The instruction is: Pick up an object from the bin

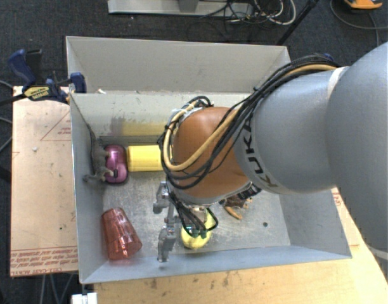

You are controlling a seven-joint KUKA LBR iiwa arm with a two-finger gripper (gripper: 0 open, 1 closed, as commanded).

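Several small things lie in the bin, and the hand hangs low at lower centre of the frame, just beside a yellow ball. Whether it is open or grips anything I cannot tell. The grasp seems pending, calling for centring on the ball, closing and lifting.

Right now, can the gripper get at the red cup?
Probably yes. The red cup lies alone just left of the gripper, with bare floor between them; the left wall close by may crowd it.
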